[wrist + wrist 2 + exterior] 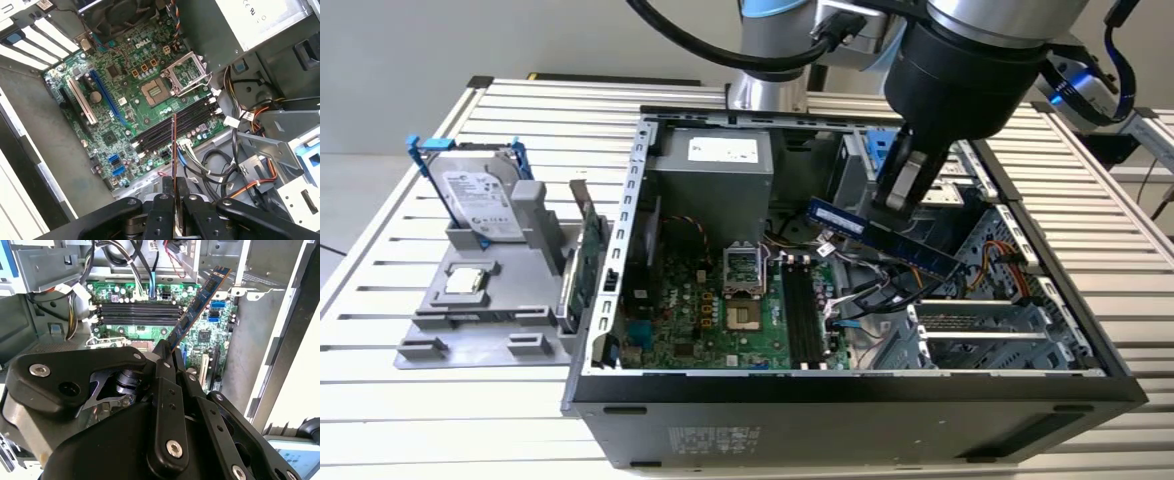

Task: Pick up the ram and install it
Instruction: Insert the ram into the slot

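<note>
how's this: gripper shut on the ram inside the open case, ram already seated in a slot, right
Not seated: in the second wrist view the ram is held clear of the empty memory slots. The gripper is shut on it inside the open case.

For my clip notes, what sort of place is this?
Probably a robot PC-assembly bench: open computer case on a slatted aluminium table, hard drive in a grey fixture, gripper holding the ram.

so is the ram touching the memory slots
Apart. In the exterior view the ram hangs from the gripper, well above the memory slots.
</note>
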Available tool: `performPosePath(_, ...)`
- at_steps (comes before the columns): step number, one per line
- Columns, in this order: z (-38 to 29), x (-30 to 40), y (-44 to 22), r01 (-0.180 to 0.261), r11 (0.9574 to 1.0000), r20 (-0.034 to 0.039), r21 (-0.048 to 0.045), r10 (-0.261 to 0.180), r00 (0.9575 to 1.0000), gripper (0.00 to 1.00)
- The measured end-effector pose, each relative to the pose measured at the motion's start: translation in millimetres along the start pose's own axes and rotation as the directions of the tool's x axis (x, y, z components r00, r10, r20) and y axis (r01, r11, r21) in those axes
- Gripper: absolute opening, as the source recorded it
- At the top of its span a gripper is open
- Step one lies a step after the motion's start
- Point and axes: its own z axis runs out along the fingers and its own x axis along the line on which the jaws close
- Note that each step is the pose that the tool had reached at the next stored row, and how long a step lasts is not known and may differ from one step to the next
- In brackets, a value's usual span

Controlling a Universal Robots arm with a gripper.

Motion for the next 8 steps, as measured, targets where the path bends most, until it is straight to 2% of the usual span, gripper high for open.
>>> performPosePath(8,0.0,0.0,0.0,-0.048,0.9988,0.0015,0.0005,0.048,0.9988,0.00)
